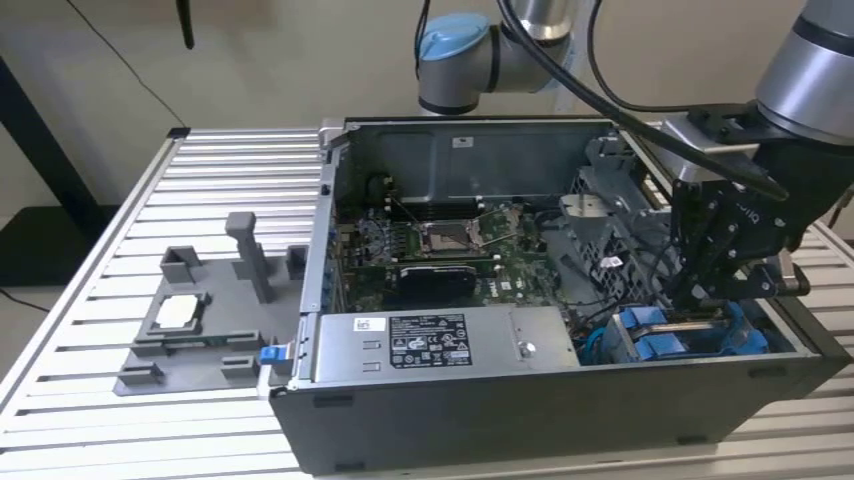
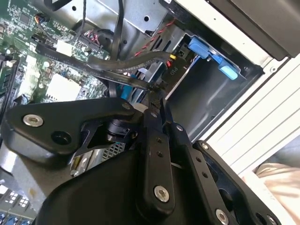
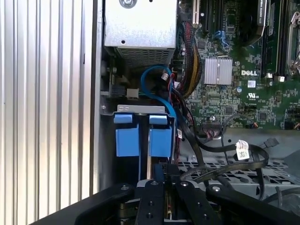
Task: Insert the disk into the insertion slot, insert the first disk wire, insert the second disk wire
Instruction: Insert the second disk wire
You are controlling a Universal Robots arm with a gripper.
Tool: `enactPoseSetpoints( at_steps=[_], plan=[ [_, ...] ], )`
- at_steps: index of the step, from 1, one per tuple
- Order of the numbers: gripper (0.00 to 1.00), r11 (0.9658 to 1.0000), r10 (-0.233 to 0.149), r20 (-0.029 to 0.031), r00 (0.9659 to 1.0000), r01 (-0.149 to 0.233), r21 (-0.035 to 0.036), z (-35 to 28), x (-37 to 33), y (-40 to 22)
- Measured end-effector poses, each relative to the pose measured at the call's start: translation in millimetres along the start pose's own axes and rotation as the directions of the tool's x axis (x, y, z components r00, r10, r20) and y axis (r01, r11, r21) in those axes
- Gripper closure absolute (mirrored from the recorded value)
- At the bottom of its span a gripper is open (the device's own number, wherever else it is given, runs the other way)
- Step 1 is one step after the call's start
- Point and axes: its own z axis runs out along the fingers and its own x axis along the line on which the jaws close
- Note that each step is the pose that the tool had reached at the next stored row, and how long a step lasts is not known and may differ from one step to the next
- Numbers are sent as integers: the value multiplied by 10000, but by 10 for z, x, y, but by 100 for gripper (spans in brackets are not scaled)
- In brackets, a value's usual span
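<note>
The open computer case [image 1: 561, 400] lies on the slatted table [image 1: 80, 330], and the gripper [image 1: 705, 290] reaches down into its corner at the exterior view's right. Just below the fingertips sits the insertion slot [image 1: 681, 335], its blue fittings [image 3: 139, 136] showing. The fingers [image 2: 157, 140] stand pressed nearly together, pinching a black wire connector [image 2: 154, 86]. Whether the disk sits inside the cage cannot be told; the gripper body hides it.
</note>
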Motion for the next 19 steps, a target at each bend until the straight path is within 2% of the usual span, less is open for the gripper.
enactPoseSetpoints(
  at_steps=[6,11,19],
  plan=[
    [84,10000,33,13,10000,-33,-28,8,-2,-25],
    [84,9998,158,24,9999,-157,-135,21,-1,-25],
    [84,9995,270,30,9996,-270,-137,24,-1,-44]
  ],
)
